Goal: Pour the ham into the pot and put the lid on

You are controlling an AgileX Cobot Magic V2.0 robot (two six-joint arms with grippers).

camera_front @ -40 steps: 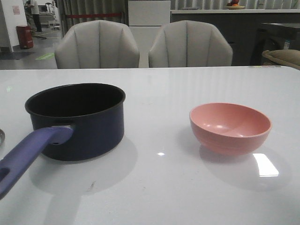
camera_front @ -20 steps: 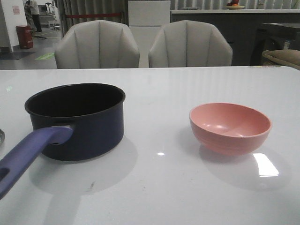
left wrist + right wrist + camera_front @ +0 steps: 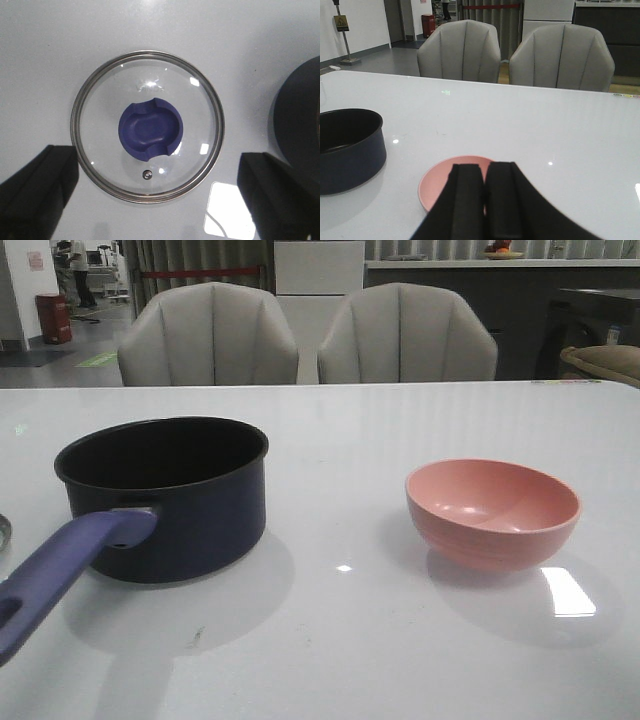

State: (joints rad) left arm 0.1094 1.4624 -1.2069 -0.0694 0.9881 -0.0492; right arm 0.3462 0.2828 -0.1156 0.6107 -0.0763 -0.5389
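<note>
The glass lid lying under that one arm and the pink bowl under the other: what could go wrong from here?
The round glass lid with a metal rim lies flat on the white table, and the left end effector is open wide around it; only its small blue knob offers a grip, so it might slip. The right end effector is shut above the salmon-pink bowl, and lowering it could nudge the bowl. No ham is visible.

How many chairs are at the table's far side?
2. One chair stands behind the pot; the other chair stands beside it, behind the pink bowl. More could sit outside the frame.
</note>
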